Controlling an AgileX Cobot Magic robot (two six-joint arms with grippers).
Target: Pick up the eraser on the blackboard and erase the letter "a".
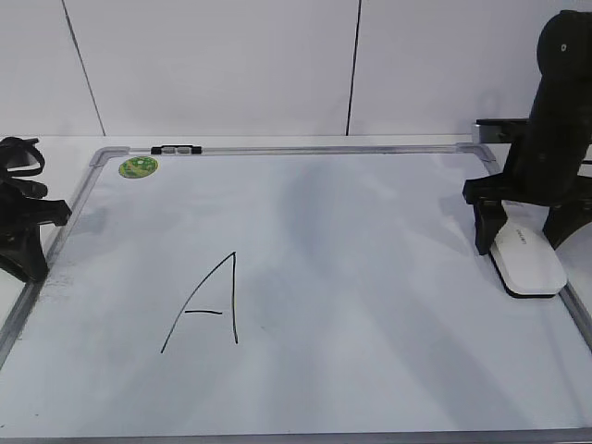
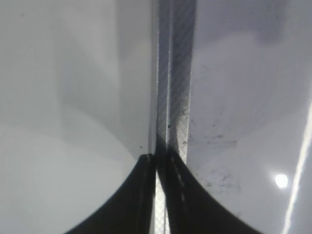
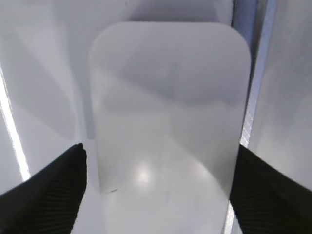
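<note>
While the right gripper (image 1: pixel 525 242) stands with its jaws spread wide on either side of the eraser (image 1: pixel 527 263), not clamping it, the eraser lies flat on the whiteboard (image 1: pixel 370 277) close to the board's right frame edge. At the left frame edge, the left gripper (image 1: pixel 28 217) rests with its fingers (image 2: pixel 146 195) pressed together and holds nothing. Only a large capital "A" (image 1: pixel 208 305) is visible on the board, left of centre, with a green sticker (image 1: pixel 138 166) in the far left corner.
</note>
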